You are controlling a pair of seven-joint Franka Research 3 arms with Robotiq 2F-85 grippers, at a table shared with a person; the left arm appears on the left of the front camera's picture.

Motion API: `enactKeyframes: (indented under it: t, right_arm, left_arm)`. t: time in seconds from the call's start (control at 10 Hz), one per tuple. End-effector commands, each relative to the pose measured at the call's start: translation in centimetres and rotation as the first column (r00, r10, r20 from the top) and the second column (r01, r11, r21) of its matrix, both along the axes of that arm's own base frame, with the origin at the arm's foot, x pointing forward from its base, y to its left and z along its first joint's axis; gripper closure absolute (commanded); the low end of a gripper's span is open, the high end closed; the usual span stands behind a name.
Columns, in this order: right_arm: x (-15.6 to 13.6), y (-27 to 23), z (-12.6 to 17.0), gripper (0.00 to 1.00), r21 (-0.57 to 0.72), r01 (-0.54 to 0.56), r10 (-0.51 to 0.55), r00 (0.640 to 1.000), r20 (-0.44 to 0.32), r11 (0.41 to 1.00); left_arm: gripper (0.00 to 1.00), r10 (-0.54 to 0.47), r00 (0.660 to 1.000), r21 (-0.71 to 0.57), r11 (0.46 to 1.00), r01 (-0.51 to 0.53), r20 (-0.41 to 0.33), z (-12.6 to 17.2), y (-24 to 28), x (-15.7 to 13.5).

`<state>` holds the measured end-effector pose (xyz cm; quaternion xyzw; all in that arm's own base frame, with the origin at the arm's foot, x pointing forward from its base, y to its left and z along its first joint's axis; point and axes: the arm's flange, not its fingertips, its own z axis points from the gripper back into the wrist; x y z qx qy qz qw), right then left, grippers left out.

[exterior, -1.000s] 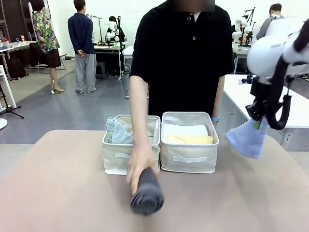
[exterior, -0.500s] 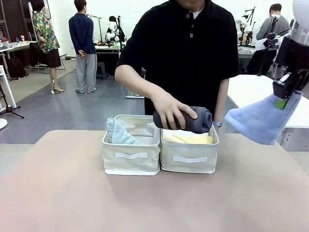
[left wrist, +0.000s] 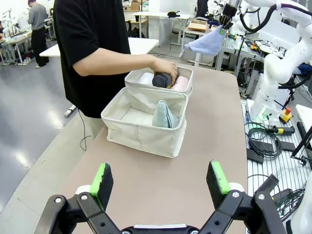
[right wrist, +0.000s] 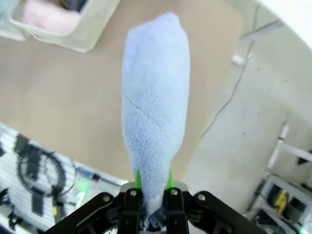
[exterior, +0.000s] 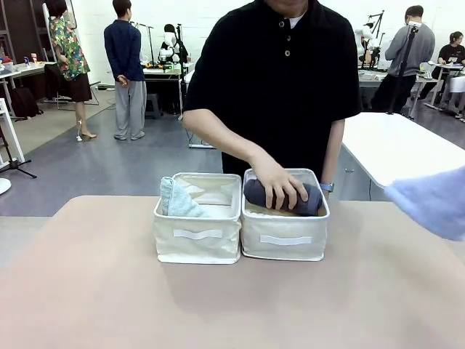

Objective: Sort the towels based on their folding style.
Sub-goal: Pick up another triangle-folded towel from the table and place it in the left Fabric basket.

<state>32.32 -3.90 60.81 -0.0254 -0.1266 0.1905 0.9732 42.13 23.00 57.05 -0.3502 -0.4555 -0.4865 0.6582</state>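
1. Periwinkle cone towel [right wrist: 153, 112]: one, clamped at its narrow end in my right gripper [right wrist: 152, 187] and held aloft near the table's right edge. I judge it bound for the cone bin.
2. Mint cone towel [exterior: 176, 200]: one, in the left bin [exterior: 196, 243].
3. Grey roll [exterior: 311, 201]: one, pressed by the person's hand [exterior: 280, 185] into the right bin [exterior: 285, 246], joining the pink roll [left wrist: 181, 84] and the white roll [left wrist: 145, 77].
4. Bins: two. My left gripper [left wrist: 161, 179]: spread wide, empty.

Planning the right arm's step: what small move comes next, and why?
Probably swing the right claw, shut on the periwinkle cone towel, toward the bin holding the mint cone towel; the person's hand holds a dark grey rolled towel in the other bin.
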Motion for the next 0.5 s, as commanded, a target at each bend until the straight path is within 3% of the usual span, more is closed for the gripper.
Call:
enactKeyframes:
  t: [0.0, 0.4]
  right_arm:
    - [-3.6, -1.8, -0.6, 0.85, 0.024, 0.006, -0.009, 0.993, 0.116, 1.0]
    - [-1.7, -1.7, -1.1, 0.85, 0.032, 0.019, -0.022, 0.997, 0.078, 0.999]
  left_arm:
    - [0.0, 0.01, 1.0, -0.003, 1.0, -0.01, 0.01, 0.1, -0.2, -0.2]
    - [0.0, 0.01, 1.0, -0.003, 1.0, -0.01, 0.01, 0.1, -0.2, -0.2]
